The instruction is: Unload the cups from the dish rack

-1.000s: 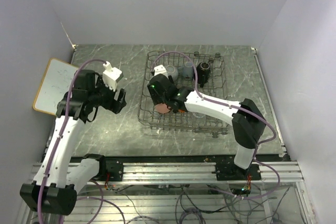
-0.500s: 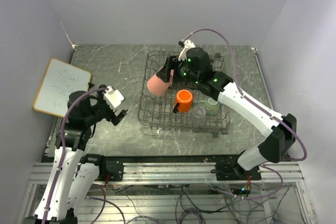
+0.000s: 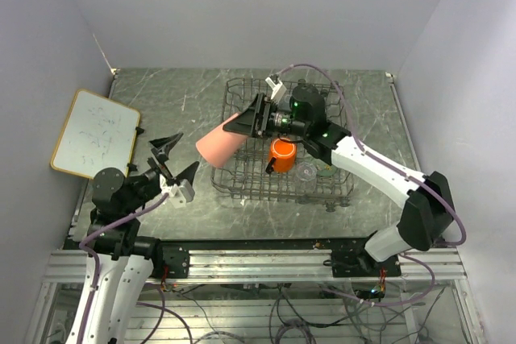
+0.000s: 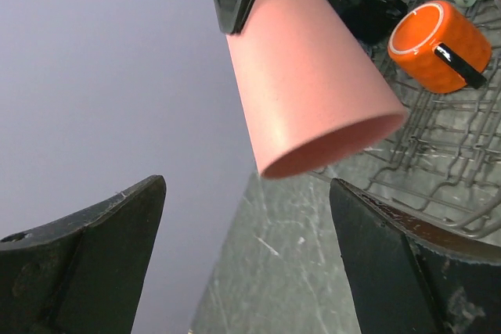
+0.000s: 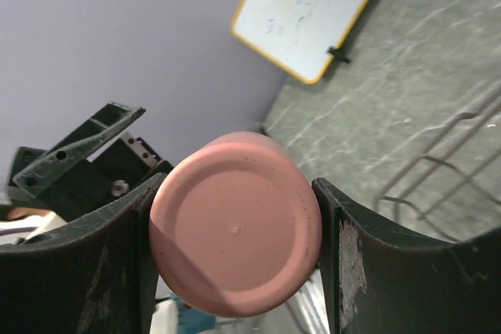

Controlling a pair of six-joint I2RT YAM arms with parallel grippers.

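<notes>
My right gripper [image 3: 251,122] is shut on the pink tumbler [image 3: 218,142] at its base end and holds it sideways in the air over the left rim of the dish rack [image 3: 234,188], mouth towards the left. In the right wrist view its flat base [image 5: 235,232] fills the gap between both fingers. My left gripper [image 3: 172,158] stands open just left of the tumbler; in the left wrist view the tumbler's mouth [image 4: 329,142] hangs beyond the fingertips, not between them. An orange mug [image 3: 282,153], a clear glass [image 3: 306,172] and a mint-green mug [image 3: 327,168] lie in the rack.
A white board with a wooden frame [image 3: 95,133] lies at the table's left edge, also in the right wrist view [image 5: 305,13]. Bare dark marble table [image 3: 161,102] spreads between board and rack. Grey walls close in on three sides.
The right arm lifted the pink tumbler out of the rack and swung it left, beyond the rack's rim. The left arm rose and turned and its jaws spread wide.
</notes>
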